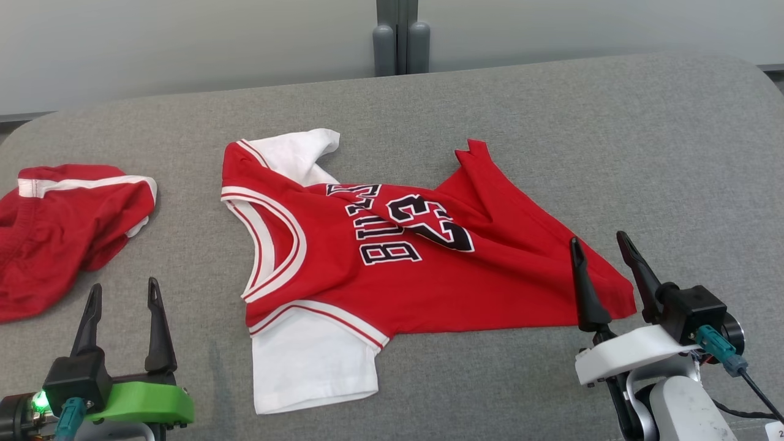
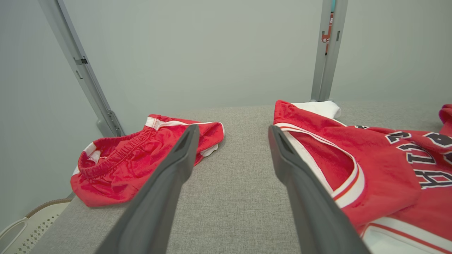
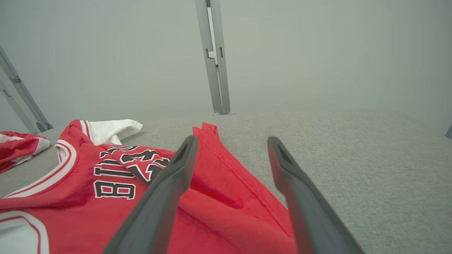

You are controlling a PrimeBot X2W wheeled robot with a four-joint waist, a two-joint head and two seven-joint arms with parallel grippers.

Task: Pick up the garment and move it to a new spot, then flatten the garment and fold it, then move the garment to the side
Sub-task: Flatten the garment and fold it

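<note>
You're at pick-up: left gripper (image 1: 123, 285) and right gripper (image 1: 598, 239) both apart, empty, so next drop them onto the crumpled red jersey's (image 1: 380, 269) edges and pinch.

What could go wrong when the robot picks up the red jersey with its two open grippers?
1. The jersey lies crumpled, its front creased across the number; a pinch by the right gripper may catch both layers and keep it from flattening.
2. The red shorts lie near the left gripper, which might snag them by mistake.
</note>
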